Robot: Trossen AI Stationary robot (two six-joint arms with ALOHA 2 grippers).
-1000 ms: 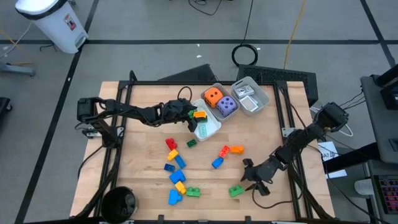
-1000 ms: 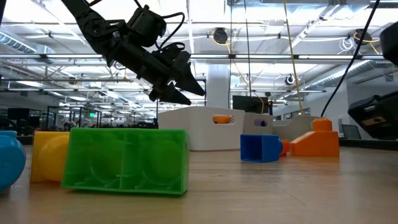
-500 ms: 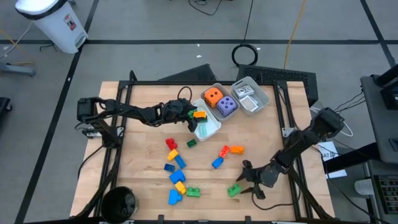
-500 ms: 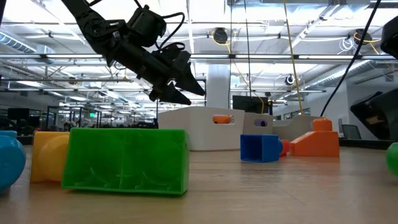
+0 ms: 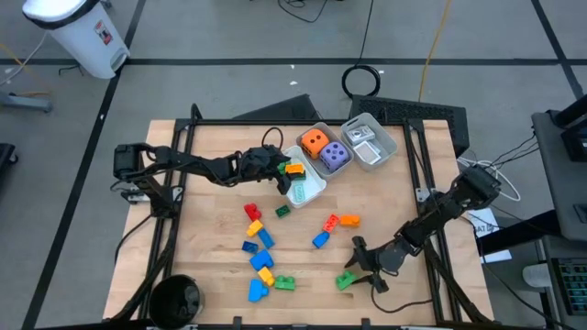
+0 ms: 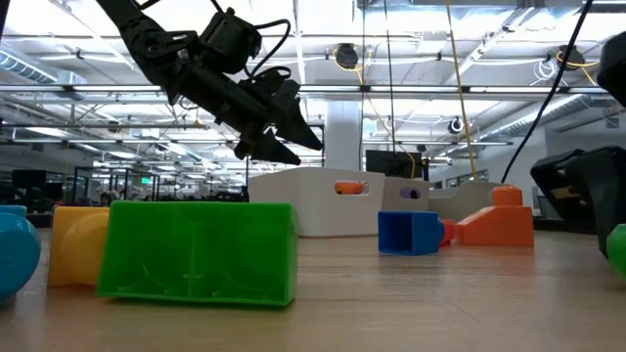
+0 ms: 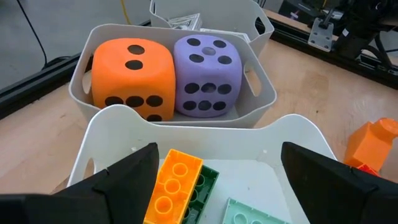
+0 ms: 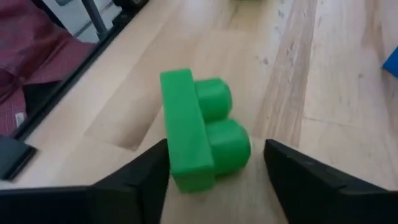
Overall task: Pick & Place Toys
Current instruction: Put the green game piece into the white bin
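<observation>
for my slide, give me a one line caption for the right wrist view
Right gripper with open fingers straddling a green brick lying on the wooden table.

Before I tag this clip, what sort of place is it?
Probably an open-plan lab or workshop: a wooden table on a metal frame, cables across a taped grey floor, and exposed ceiling trusses with strip lights behind.

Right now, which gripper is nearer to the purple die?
Left. The left gripper hovers over the white tray beside the purple die; the right gripper is far off, at a green brick.
</observation>
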